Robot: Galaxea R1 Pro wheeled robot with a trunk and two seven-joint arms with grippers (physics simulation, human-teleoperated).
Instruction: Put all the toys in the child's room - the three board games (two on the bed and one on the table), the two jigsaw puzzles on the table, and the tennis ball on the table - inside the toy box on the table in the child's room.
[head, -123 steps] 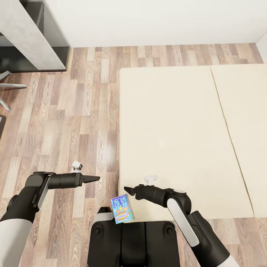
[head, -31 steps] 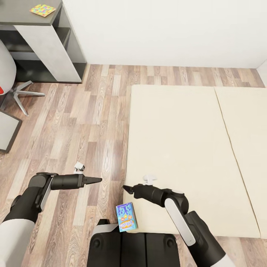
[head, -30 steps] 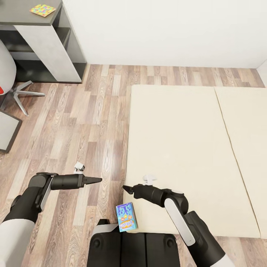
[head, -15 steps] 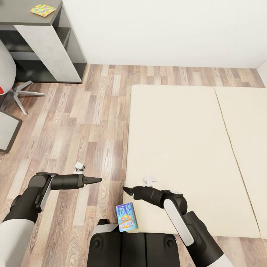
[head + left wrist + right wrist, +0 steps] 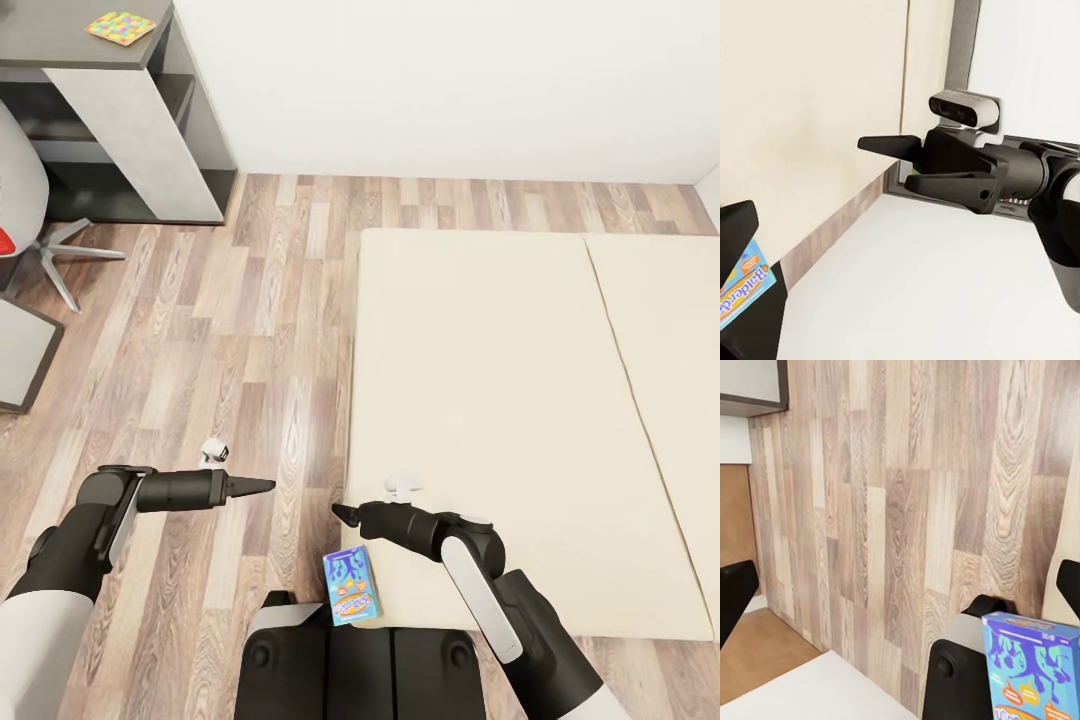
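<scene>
The wood-plank floor [image 5: 200, 330] is seen across the left and far part of the head view, and it is met by a white wall [image 5: 450, 80] at the far side. The bed [image 5: 520, 400] is placed on the right, with its beige mattress divided by a seam into two parts; the mattress surface carries one board game in the part that is shown. At the far left corner the worktop [image 5: 60, 35] is found, a dark grey top over a pale slanted panel, and one jigsaw puzzle [image 5: 120, 27] is laid flat on it near its edge. A part of a chair [image 5: 30, 230] with a metal star foot is seen beside this unit.

Both arms are held out low in front of the trunk, with their tips turned toward each other and a gap of floor between them. The left pincer [image 5: 262, 486] is held over the floor planks; in the head view its fingers look drawn together to one narrow point, and nothing is gripped by it. The right pincer [image 5: 340, 514] is held at the near left corner of the bed; in the left wrist view its two dark fingers [image 5: 889, 144] are seen slightly apart, and nothing is held between them.

This small blue board game [image 5: 351, 586] is lying on the near left corner of the mattress, just beside the robot's base and below the right pincer. The same box [image 5: 1031, 667] is seen in the right wrist view, apart from both pincers.
</scene>
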